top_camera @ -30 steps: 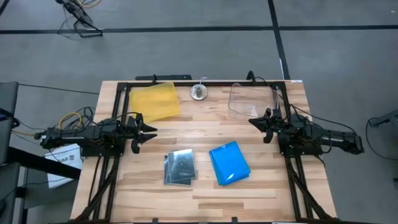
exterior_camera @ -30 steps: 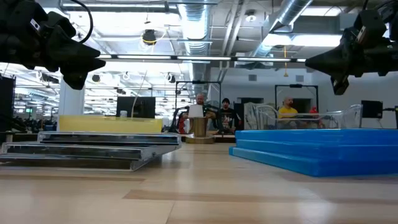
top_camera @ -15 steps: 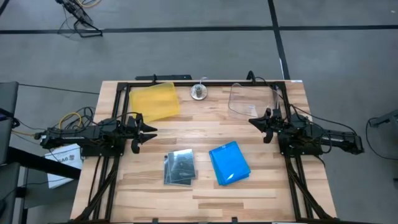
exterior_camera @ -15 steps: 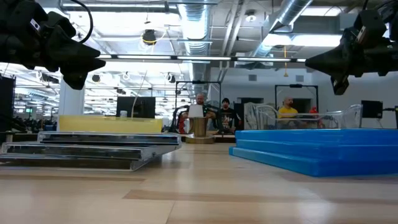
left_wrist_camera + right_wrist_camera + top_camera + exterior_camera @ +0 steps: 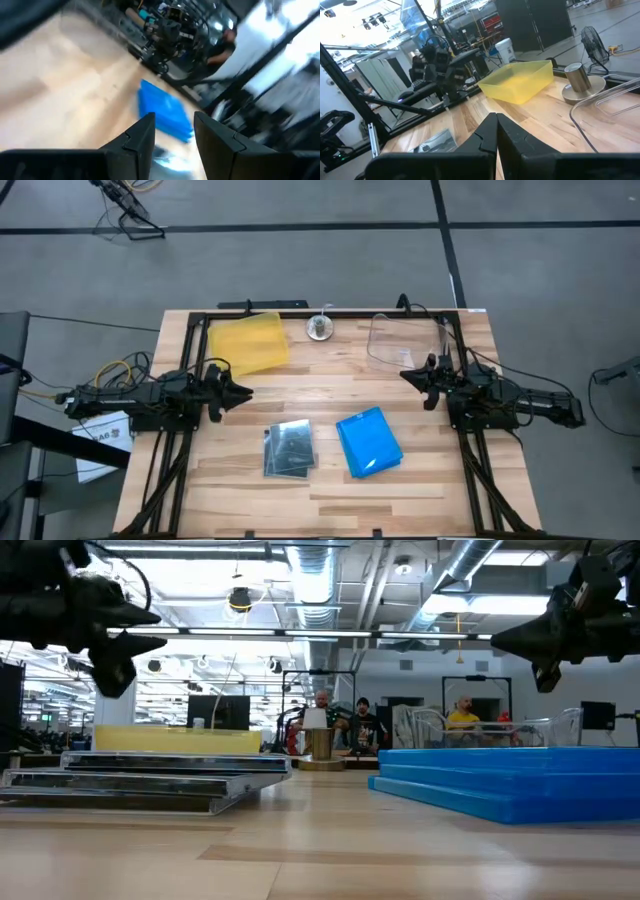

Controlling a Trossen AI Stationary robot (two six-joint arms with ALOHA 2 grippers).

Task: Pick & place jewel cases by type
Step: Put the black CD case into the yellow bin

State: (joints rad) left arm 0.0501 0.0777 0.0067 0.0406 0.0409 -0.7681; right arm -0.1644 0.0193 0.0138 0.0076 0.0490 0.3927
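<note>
Left wrist view's blue jewel cases point(image 5: 164, 111) motion-blurred

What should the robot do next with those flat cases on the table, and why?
Probably swing the left gripper down toward the grey jewel cases. It hangs open and empty above the table, nearest that stack, and no case has been moved yet: the blue jewel cases also lie on the wood, while the right gripper waits shut.

Bright even overhead light, soft shadows, left wrist view motion-blurred
</note>
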